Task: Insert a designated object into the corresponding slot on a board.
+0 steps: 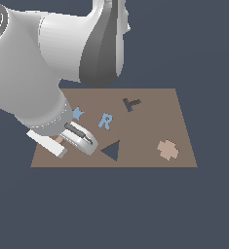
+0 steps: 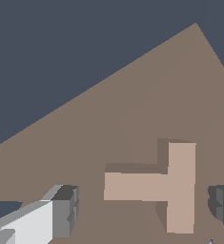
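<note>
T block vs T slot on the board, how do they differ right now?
The T block is pale tan-pink and solid, standing proud of the board; the T slot is a dark recess. The T block lies between the open pincer fingers near the board's corner on the exterior view's left; the T slot sits near the far edge, unoccupied. Both are T-shaped.

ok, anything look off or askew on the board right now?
Nothing broken or spilled. The T block lies flat on the board between the open end effector fingers, far from its T slot. The slot sits rotated, so alignment will be needed.
</note>
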`<state>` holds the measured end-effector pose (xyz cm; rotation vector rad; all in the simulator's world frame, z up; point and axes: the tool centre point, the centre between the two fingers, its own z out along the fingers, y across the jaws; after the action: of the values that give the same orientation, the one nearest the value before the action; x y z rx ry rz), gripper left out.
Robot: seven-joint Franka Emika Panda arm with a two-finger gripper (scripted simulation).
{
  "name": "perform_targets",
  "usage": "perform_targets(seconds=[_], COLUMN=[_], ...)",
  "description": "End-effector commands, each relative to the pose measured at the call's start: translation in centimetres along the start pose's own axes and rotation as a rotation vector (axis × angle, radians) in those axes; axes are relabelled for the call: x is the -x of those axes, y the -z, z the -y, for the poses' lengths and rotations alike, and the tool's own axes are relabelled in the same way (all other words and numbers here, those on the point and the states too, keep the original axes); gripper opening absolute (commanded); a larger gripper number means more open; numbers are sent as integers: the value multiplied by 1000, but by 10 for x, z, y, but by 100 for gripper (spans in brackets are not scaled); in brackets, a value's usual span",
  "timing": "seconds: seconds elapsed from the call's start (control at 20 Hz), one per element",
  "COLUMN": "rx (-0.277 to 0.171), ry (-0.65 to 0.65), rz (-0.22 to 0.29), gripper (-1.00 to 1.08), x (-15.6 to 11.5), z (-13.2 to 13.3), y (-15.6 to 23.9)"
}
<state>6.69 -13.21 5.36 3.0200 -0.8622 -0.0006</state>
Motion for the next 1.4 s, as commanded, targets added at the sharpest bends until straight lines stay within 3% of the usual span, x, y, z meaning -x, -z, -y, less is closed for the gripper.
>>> perform_targets(seconds=[0.0, 0.75, 0.8, 1.35], rx=[-1, -1, -1, -2], ry=[-22, -24, -24, -23], rz=[-1, 0, 0, -1], gripper=[100, 100, -100, -100], x=[-3, -3, -3, -3], z=[-5, -5, -5, -5], y=[-3, -24, -24, -23])
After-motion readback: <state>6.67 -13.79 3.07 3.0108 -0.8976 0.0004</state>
